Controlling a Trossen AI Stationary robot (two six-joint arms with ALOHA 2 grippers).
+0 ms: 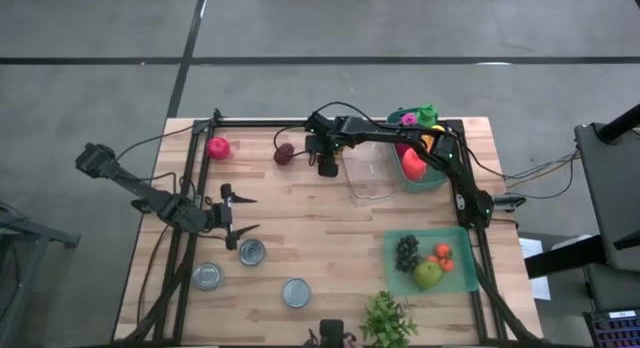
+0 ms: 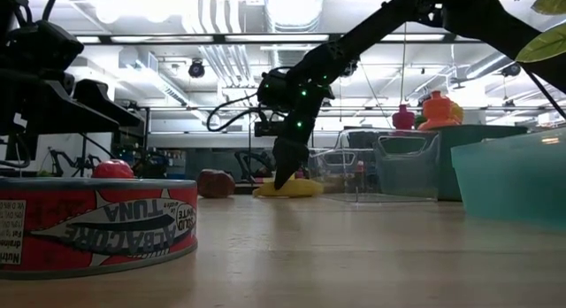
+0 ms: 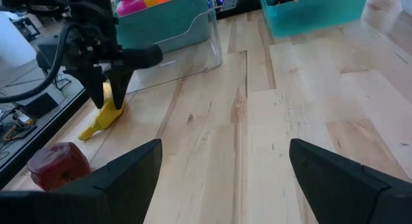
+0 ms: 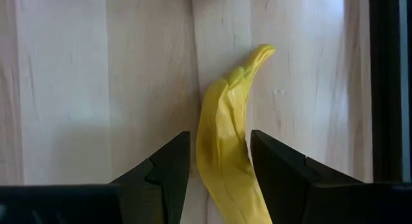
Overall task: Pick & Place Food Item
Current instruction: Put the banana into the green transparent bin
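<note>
Yellow banana (image 4: 225,147) lying flat on the desk (image 1: 330,248) near its far edge, set between the fingers of the right gripper (image 4: 219,166), flanked on both sides, grip not confirmed. Light wooden plank desk, concrete floor around, workshop with ceiling lights behind. Dark red fruit (image 1: 284,153) just beside, clear container (image 1: 372,178) and teal bin (image 1: 420,173) near; left gripper (image 1: 238,214) spread wide, well apart, near tuna cans (image 1: 251,252).
</note>
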